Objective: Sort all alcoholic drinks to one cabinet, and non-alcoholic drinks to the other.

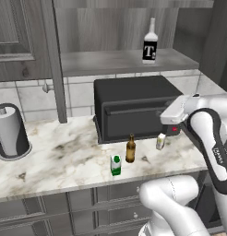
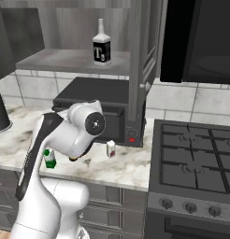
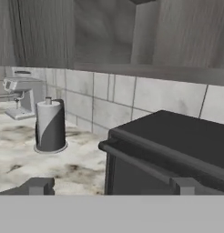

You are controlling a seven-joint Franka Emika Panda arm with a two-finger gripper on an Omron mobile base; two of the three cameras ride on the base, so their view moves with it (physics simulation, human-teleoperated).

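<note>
My fingers [image 3: 111, 186] stood spread and empty, aimed over the oven [image 3: 177, 150]. The beer [image 1: 130, 148] sat on the table [image 1: 60, 161] at the oven's six o'clock; the T bottle [image 1: 150, 44] was shelved. I feared clipping the carton [image 1: 116, 165] while reaching.

The pincer [image 3: 111, 185] has its two dark fingertips [image 3: 38, 185] spread wide apart with nothing between them. Just ahead of it, toward the right tip, sits a black toaster oven [image 3: 173, 145] with a bar handle across its front. Off to the left and farther out, a paper towel roll [image 3: 50, 125] stands upright in its holder on the marbled bench [image 3: 41, 164]. Beyond that, against the tiled wall [image 3: 132, 98], is a pale coffee machine [image 3: 22, 95]. Above hangs a grey wooden cabinet [image 3: 86, 32].
</note>
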